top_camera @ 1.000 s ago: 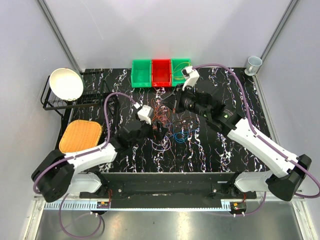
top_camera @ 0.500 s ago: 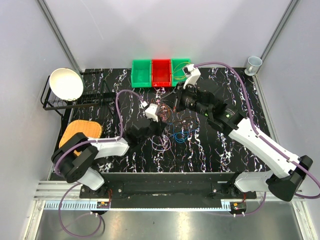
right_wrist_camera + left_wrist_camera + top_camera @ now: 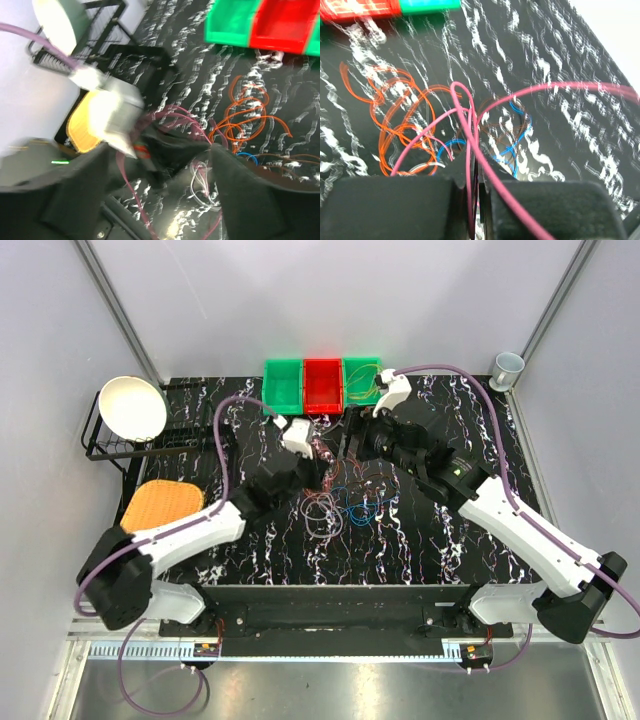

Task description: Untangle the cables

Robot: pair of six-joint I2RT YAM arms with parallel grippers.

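**Left claw pinching one pink strand out of the tangle – right claw spread and holding nothing**

Top view: the cables (image 3: 338, 498) lie in a loose heap at mid-frame on the black marbled table (image 3: 400, 552), below the red bin (image 3: 322, 386), with both arms reaching in over them. Left wrist view: the left gripper (image 3: 474, 176) is closed tight on a pink cable (image 3: 469, 125), which rises from between its jaws at bottom centre. Orange loops (image 3: 400, 120) lie to the left and a blue cable (image 3: 514, 149) to the right. Right wrist view: the right gripper (image 3: 160, 167) stands wide, nothing between its fingers, with white loops (image 3: 202, 187) beneath. These wires look hair-thin, light and springy – likely to slip and to drag their neighbours, so one is best taken singly on a free loop at the heap's edge.
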